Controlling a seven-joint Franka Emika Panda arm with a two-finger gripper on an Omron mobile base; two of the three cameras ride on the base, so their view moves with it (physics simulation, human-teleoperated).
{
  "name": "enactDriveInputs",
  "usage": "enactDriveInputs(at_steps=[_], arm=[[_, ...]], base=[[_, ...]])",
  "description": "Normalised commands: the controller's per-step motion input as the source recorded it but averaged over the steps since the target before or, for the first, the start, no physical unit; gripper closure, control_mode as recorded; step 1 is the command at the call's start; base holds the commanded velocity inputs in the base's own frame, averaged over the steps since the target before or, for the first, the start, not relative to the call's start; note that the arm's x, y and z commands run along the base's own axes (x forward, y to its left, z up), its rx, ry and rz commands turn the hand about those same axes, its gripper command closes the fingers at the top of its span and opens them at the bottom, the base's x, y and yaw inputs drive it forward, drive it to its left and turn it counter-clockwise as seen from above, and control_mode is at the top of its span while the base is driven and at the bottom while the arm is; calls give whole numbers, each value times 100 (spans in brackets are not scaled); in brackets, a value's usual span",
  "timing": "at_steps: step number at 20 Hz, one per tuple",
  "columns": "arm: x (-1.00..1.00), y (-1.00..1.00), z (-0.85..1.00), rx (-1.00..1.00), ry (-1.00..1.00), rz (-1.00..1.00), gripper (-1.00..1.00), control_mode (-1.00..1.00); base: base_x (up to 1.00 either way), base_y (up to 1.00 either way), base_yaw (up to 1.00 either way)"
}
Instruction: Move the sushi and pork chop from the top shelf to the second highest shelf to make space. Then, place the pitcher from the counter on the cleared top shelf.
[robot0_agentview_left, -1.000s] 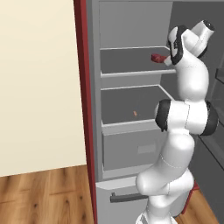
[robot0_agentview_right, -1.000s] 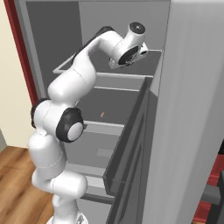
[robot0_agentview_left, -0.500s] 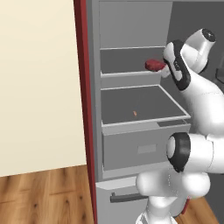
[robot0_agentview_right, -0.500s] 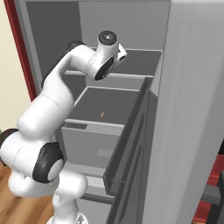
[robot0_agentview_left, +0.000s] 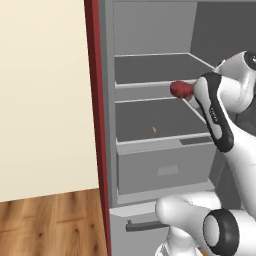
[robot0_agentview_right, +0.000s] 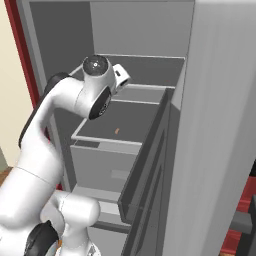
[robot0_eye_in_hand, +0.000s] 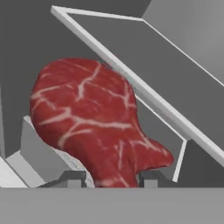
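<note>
Pork chop (robot0_eye_in_hand: 94, 127) is what you see right in front of the hand camera: a red piece of meat with white lines in it. The gripper (robot0_eye_in_hand: 111, 178) is closed on its narrow end, one dark finger tip on each side. In the left base view you can spot the pork chop (robot0_agentview_left: 181, 89) as a small red lump at the end of the white arm. It hangs in the air at the front edge of the top shelf (robot0_agentview_left: 150, 67), near the middle of that edge. It is above the second highest shelf (robot0_agentview_left: 150, 120) and does not touch it.

You can see a tiny orange speck (robot0_agentview_left: 154, 130) lying near the front edge of the second highest shelf. Under that shelf is a grey drawer (robot0_agentview_left: 160, 170). In the right base view, the open fridge door (robot0_agentview_right: 220, 125) stands at the right.
</note>
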Motion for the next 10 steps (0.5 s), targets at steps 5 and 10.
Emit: enactDriveInputs(at_steps=[5,10], arm=[[-100,0,-8,0,-1,0,100,-100],[-91,0,-30,-1,0,-1,100,-100]], base=[[0,0,0],[0,0,0]])
